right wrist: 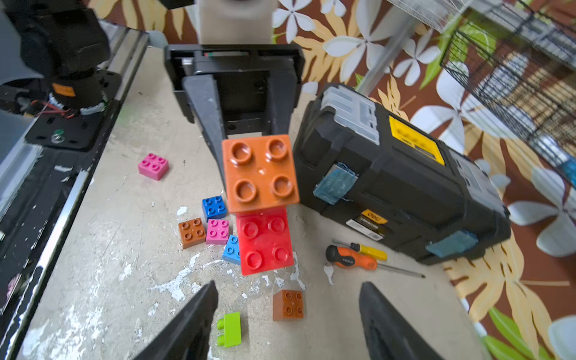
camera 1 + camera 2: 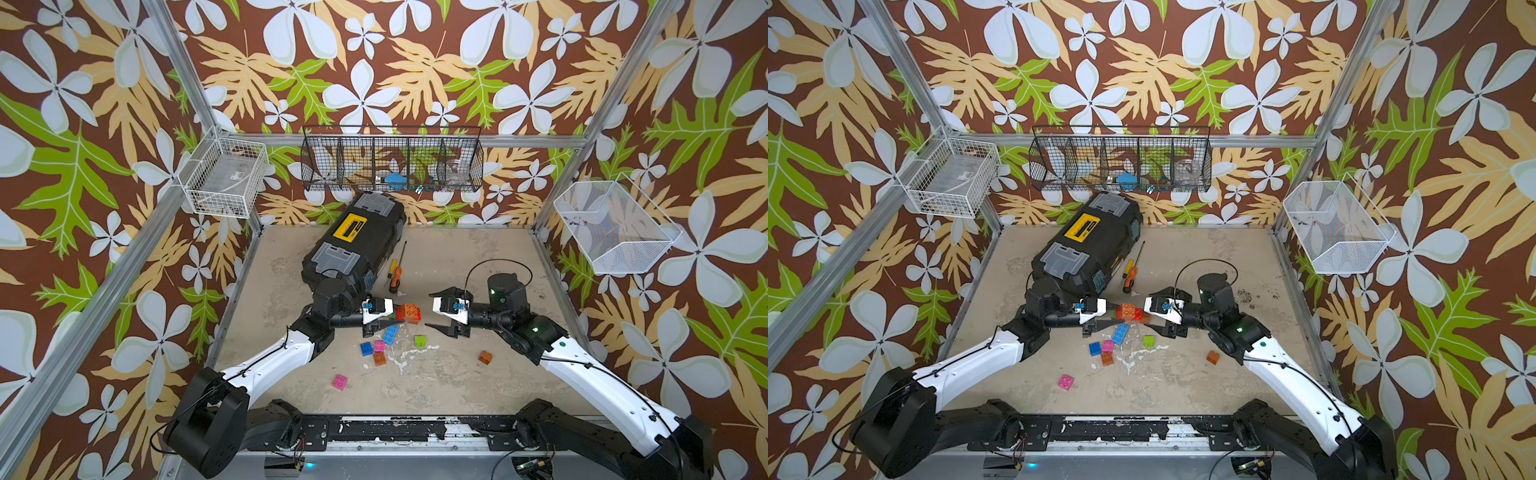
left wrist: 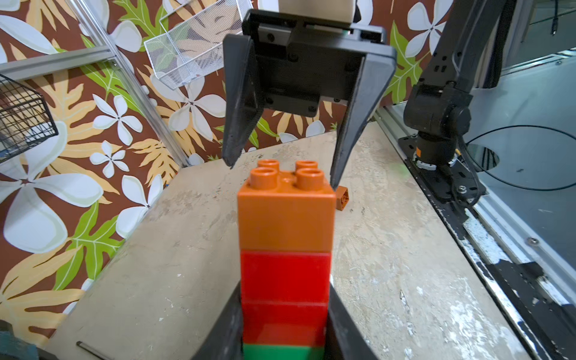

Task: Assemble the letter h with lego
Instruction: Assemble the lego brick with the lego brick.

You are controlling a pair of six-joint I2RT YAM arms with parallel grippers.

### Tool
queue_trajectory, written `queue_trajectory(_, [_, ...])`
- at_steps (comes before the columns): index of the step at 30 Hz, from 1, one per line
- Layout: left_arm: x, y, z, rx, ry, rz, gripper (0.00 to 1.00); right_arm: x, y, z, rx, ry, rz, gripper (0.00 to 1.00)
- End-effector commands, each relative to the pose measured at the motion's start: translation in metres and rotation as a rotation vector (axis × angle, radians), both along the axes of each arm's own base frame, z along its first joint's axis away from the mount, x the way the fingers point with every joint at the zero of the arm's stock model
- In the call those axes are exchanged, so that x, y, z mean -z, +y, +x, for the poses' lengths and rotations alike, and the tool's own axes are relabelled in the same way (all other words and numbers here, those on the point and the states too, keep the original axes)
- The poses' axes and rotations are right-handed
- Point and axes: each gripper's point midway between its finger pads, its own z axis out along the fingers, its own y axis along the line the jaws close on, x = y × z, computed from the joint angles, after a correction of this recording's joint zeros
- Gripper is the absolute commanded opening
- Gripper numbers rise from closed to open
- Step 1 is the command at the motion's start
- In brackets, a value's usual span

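Rear left of the worktop [image 2: 457, 257]: a black toolbox [image 2: 353, 241] with two screwdrivers [image 2: 395, 276] just beside it. The left gripper [image 3: 285, 299] has its fingers clenched on a lego column [image 3: 285, 218] of green, red, red and orange bricks, studs facing the right gripper [image 3: 282, 175]. Below it the loose lego bricks [image 2: 379, 345] lie clustered: blue, pink, orange-brown, light blue, lime. One pink brick and one orange-brown brick lie apart. Right fingers are released and empty, tips flanking the column's studded end. Contact cannot be told.
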Motion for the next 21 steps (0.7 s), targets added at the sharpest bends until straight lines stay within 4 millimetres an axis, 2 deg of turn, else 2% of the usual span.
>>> queue_trajectory(1, [-0.002, 0.001, -0.007, 0.035, -0.021, -0.006, 0.20, -0.006, 0.013, -0.016, -0.144, -0.102, -0.004, 0.73])
queue_trajectory(5, [-0.002, 0.000, -0.006, 0.033, -0.021, -0.005, 0.20, -0.004, 0.022, -0.018, -0.178, -0.052, -0.012, 0.66])
queue_trajectory(13, [0.000, 0.000, -0.006, 0.035, -0.021, -0.005, 0.19, 0.009, 0.028, -0.009, -0.154, 0.058, -0.042, 0.52])
queue_trajectory(21, [0.000, -0.001, -0.003, 0.028, -0.015, -0.011, 0.19, 0.017, 0.032, -0.007, -0.158, 0.080, -0.043, 0.48])
